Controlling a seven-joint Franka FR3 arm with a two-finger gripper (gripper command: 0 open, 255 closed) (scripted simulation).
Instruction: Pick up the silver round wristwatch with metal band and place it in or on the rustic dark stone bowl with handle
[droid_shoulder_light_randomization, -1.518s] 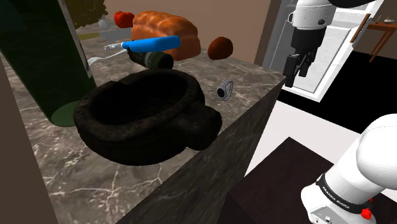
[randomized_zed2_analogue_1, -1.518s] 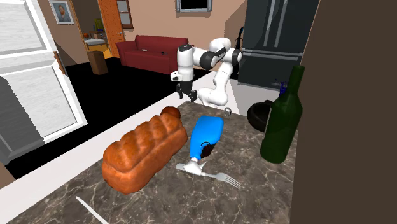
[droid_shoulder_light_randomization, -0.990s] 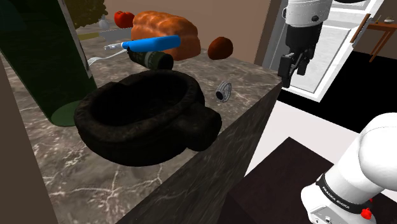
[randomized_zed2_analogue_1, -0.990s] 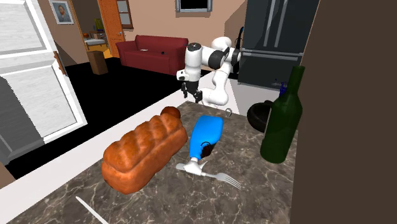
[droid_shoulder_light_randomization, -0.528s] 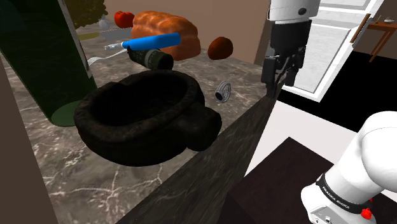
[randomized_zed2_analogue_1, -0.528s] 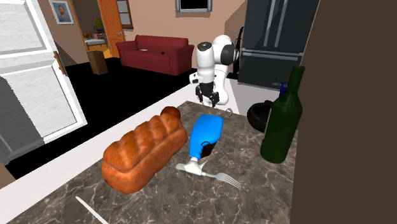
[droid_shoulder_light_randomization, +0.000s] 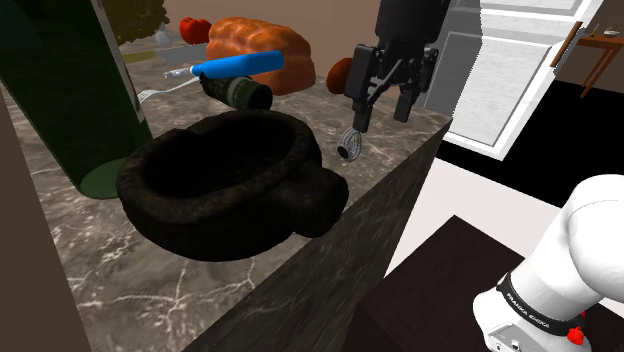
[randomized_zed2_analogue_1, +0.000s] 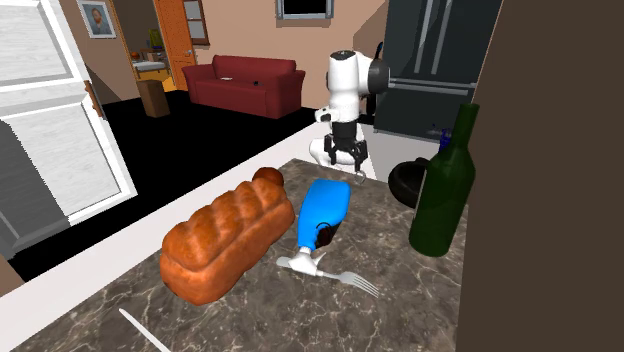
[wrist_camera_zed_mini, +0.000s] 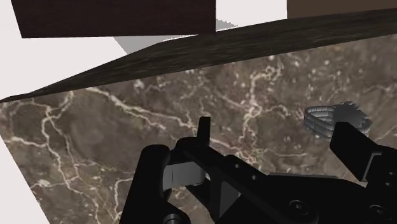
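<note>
1. Right, nearest: dark rough bowl (droid_shoulder_light_randomization: 200, 225) on the marble worktop (droid_shoulder_light_randomization: 150, 275), handle (droid_shoulder_light_randomization: 325, 195) toward the worktop's edge, nothing inside. Placing not done.
2. Close beside the bowl, at the shoulder view's left: tall green bottle (droid_shoulder_light_randomization: 70, 90). Worth minding during the drop-off.
3. Just past the handle: silver wristwatch (droid_shoulder_light_randomization: 349, 145), on the worktop near its edge, band curled, untouched. Grasp not done either.
4. Above and slightly to one side of the wristwatch: gripper (droid_shoulder_light_randomization: 382, 112), fingers (droid_shoulder_light_randomization: 360, 118) spread wide, holding nothing, clear of the band. From the wrist view, wristwatch (wrist_camera_zed_mini: 334, 119) by one fingertip, not centred between the two.
5. Judged as barely started. Left to do: centre over the wristwatch, descend, close, lift, carry the short way to the bowl, release.
6. Farther back: dark jar (droid_shoulder_light_randomization: 240, 95) on its side, blue object (droid_shoulder_light_randomization: 240, 68), bread loaf (droid_shoulder_light_randomization: 255, 45), red round things (droid_shoulder_light_randomization: 347, 73). All behind the line from wristwatch to bowl, so probably no obstacle.
</note>
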